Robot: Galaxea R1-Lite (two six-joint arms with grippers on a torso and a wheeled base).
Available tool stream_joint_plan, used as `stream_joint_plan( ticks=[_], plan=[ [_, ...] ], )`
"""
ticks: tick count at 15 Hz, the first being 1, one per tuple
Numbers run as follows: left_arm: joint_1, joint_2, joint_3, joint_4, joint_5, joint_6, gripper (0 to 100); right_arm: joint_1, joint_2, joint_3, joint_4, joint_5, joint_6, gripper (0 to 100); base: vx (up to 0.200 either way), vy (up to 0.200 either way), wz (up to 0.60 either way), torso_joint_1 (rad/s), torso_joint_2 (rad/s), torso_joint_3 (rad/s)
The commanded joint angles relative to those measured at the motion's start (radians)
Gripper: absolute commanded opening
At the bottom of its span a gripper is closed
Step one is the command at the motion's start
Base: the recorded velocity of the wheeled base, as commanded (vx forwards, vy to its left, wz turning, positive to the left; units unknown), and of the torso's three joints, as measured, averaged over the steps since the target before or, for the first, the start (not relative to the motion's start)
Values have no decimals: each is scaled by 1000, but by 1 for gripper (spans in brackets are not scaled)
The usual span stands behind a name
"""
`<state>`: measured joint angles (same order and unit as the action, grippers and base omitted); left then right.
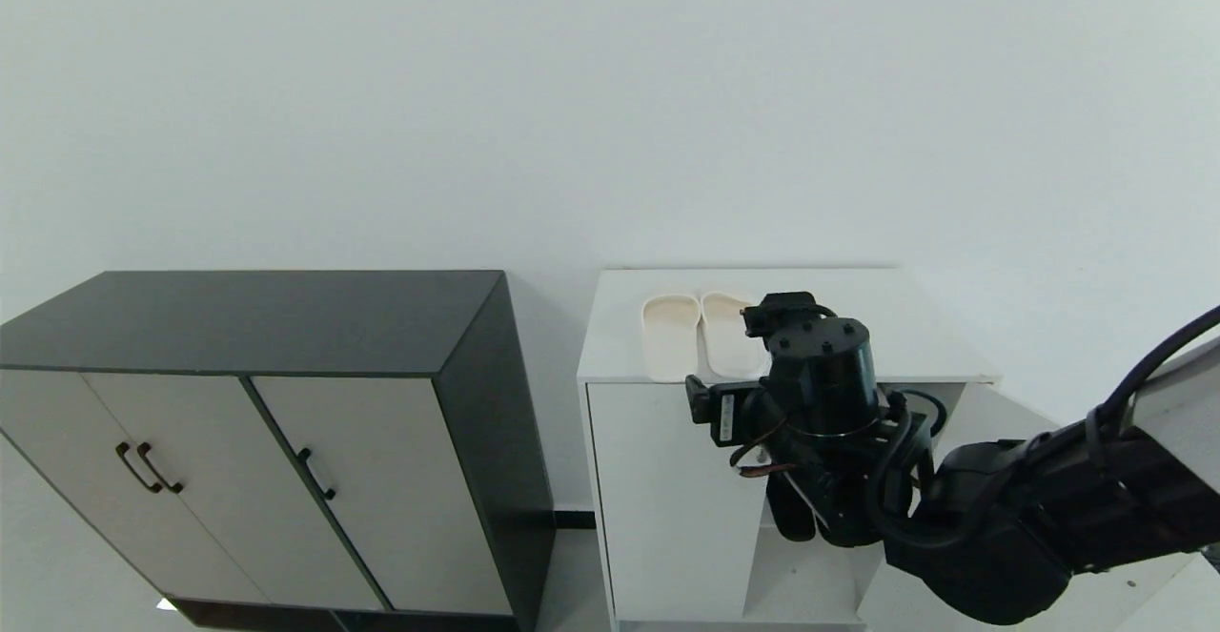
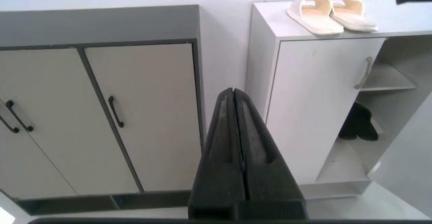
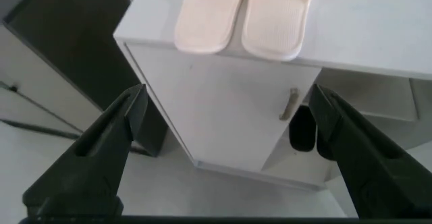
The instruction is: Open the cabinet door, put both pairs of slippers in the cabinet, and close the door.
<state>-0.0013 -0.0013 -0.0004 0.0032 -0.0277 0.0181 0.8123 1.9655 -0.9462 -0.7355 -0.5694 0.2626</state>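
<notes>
One right claw, spread wide, faces the cream slippers.

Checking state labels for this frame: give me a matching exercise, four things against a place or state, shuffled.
Things:
1. beige slippers
2. black slippers
3. left claw
4. right claw

Place or state:
A. open
B. inside the white cabinet
C. shut
D. on top of the white cabinet

Pairs: 1-D, 2-B, 3-C, 4-A
</notes>
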Motion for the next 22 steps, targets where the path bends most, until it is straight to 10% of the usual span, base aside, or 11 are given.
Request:
stream_joint_plan(
  ticks=[1,15,22],
  plan=[
    [0,1,0,0,-1,0,0,1,30,4,-10,-1,-2,100,200,0,0,7,-2,2],
    [0,1,0,0,0,0,0,-10,208,14,-131,-1,-3,100,157,0,0,3,0,1],
    [0,1,0,0,0,0,0,-96,354,-224,-140,2,-46,100,0,0,0,0,0,0]
  ],
)
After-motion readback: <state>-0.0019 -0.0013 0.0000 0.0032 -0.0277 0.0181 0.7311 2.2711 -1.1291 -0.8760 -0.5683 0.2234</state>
